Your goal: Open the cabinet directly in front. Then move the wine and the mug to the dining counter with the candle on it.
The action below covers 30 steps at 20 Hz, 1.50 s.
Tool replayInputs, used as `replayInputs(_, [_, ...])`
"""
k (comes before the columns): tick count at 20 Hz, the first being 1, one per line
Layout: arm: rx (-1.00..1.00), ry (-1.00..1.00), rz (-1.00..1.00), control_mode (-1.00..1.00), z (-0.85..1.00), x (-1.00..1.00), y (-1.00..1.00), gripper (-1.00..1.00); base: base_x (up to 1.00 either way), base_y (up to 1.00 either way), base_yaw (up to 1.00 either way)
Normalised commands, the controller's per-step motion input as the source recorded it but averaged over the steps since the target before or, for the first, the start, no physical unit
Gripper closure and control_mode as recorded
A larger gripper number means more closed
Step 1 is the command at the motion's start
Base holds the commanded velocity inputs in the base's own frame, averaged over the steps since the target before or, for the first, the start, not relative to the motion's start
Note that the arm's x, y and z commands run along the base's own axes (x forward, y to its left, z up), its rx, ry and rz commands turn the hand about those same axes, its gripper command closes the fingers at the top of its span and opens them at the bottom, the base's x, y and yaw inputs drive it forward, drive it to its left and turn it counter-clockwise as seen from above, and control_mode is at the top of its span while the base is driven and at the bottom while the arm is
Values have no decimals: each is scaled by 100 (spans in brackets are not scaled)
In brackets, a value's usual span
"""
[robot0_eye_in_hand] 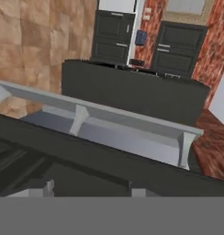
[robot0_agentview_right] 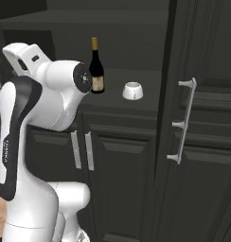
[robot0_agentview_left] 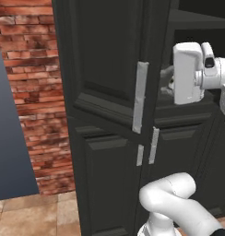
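Black raised-panel doors of the cabinet (robot0_agentview_left: 109, 92) are seen swung open in both base views, each carrying a long silver bar handle (robot0_agentview_right: 182, 122) on short standoffs; the open shelf between them is exposed, presumably so that its contents can be reached. On that shelf, in the right base view, the wine (robot0_agentview_right: 96, 68) stands upright at about 11 o'clock of frame centre: dark glass, gold-capped neck, pale label. The mug (robot0_agentview_right: 132, 90) sits just beside it toward 3 o'clock, apart from the bottle, small, white and rounded; its handle cannot be made out. Both are judged still to be fetched; the dining counter and candle are not identified here. The white, glossy arm is raised at the shelf's left edge, its hand (robot0_agentview_left: 188, 73) seen at 2 o'clock in the left base view, close to the left door's inner side. In the hand view a bar handle (robot0_eye_in_hand: 109, 117) is seen crossing the frame just beyond the fingertips (robot0_eye_in_hand: 40, 186), grey and square-edged against matte black panelling. Whether the jaws are open, closed, or gripping that bar cannot be told. Red brick wall (robot0_agentview_left: 31, 92) and tan floor tiles lie at 9 o'clock.
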Motion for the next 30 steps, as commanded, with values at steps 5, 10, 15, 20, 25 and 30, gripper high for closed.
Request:
replayInputs(5, [-13,0,9,-100,-18,-14,100,-100,0,0,0])
replayInputs(10, [-13,0,8,-100,-30,-13,100,-100,0,0,0])
replayInputs(15, [-9,0,7,-100,-48,0,100,-100,0,0,0])
replayInputs(20, [-5,0,7,-100,-43,1,100,-100,0,0,0])
replayInputs(25, [-4,0,1,-100,-18,17,97,-100,0,0,0])
replayInputs(30, [-3,0,0,-100,-1,14,66,-100,0,0,0])
